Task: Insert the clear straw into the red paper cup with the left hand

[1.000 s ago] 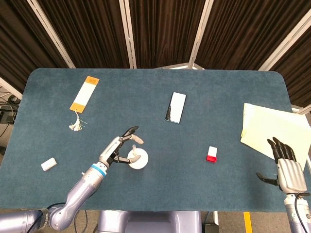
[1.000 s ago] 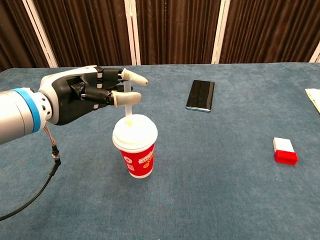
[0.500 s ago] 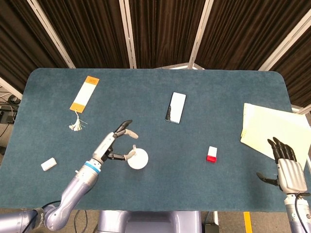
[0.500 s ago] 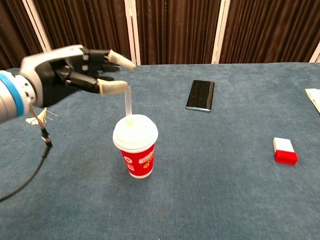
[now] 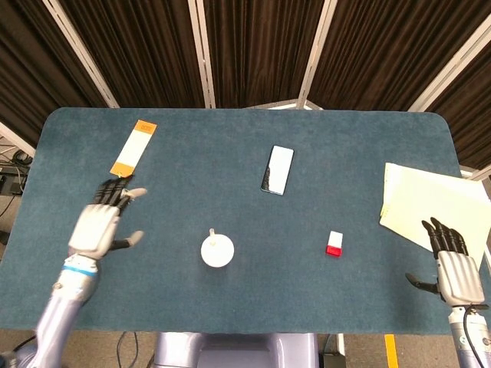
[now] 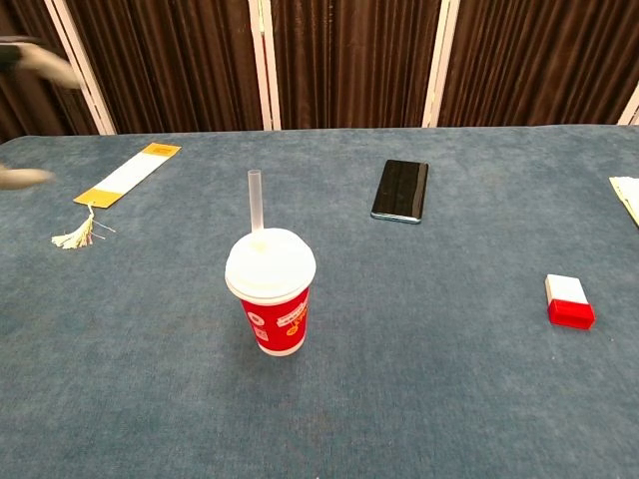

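Red paper cup (image 6: 273, 304): standing upright on the blue table (image 5: 253, 153), toward its near edge, wearing a white lid. All places below are taken from this cup.

Clear straw (image 6: 256, 203): sticking up through the lid, nearly vertical, upper part free of any hand.

Left hand (image 5: 100, 222): hovering well to the left of the cup, fingers spread apart and pointing away, holding nothing. In the chest view only blurred fingertips (image 6: 45, 62) are showing at the far left edge.

Right hand (image 5: 453, 264): hovering far to the right of the cup near the table's front right corner, fingers extended and apart, holding nothing. Not showing in the chest view.

Black phone (image 6: 400, 190): lying flat behind and to the right of the cup, well apart from it.

Small red-and-white block (image 6: 569, 301): sitting to the right of the cup, about level with it, between the cup and the right hand.

Orange-and-white bookmark (image 6: 124, 176): lying behind and to the left of the cup, its pale tassel (image 6: 76, 235) trailing toward the near side, just beyond the left hand's fingertips in the head view.

Pale yellow paper sheets (image 5: 430, 203): lying far right of the cup, at the table's right edge, just behind the right hand.
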